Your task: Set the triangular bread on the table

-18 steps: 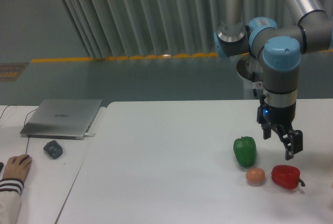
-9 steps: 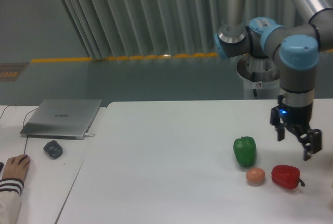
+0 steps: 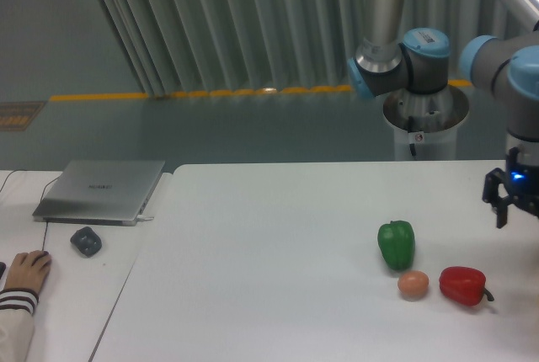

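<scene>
- Large white smooth desk [image 3: 269, 244] carries a green pepper [image 3: 396, 244], a small round orange-pink fruit [image 3: 413, 284] and a red pepper [image 3: 462, 285]
- Triangular bread unseen; likely light, glossy, squashable: grip its flat sides gently
- Gripper [image 3: 515, 204] cropped at the right edge; fingers' state unclear
</scene>
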`<move>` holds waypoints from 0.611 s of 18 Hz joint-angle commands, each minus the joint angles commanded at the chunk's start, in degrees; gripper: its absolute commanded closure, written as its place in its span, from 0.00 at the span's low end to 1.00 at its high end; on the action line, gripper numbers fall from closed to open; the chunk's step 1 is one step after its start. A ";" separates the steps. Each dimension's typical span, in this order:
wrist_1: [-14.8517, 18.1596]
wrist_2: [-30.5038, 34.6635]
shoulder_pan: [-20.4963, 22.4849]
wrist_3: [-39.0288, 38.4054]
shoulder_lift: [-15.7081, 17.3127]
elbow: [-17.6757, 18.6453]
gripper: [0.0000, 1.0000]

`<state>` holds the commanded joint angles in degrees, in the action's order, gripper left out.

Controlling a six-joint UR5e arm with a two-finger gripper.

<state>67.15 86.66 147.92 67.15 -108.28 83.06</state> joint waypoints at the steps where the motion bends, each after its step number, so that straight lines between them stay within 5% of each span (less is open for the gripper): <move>1: 0.00 -0.35 0.18 -0.44 -0.09 -0.18 0.00; 11: -0.79 -3.17 3.78 -1.58 0.09 -0.71 0.00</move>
<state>66.36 83.50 151.70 65.57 -108.19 82.35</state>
